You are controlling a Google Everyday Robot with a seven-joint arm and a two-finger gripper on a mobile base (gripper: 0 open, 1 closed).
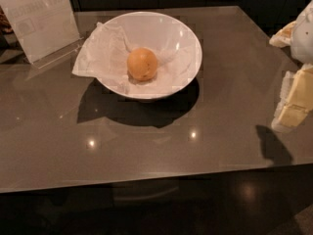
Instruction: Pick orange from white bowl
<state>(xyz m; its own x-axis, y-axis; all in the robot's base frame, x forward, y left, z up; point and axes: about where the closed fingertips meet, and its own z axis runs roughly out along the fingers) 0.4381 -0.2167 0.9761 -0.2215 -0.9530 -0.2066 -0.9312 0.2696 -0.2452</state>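
The orange (142, 64) lies in the middle of the white bowl (194, 43), on crumpled white paper (100, 50) that lines the bowl and hangs over its left rim. The bowl stands on the far middle of a glossy dark table (146, 151). My gripper (289, 114) is at the right edge of the view, above the table's right side. It is well to the right of the bowl and apart from it, and it holds nothing that I can see. Its shadow falls on the table below it.
A clear plastic sign holder (39, 21) with a printed sheet stands at the table's far left corner. The table's front edge runs across the lower part of the view, with dark floor below it. Dark cabinets stand behind the table.
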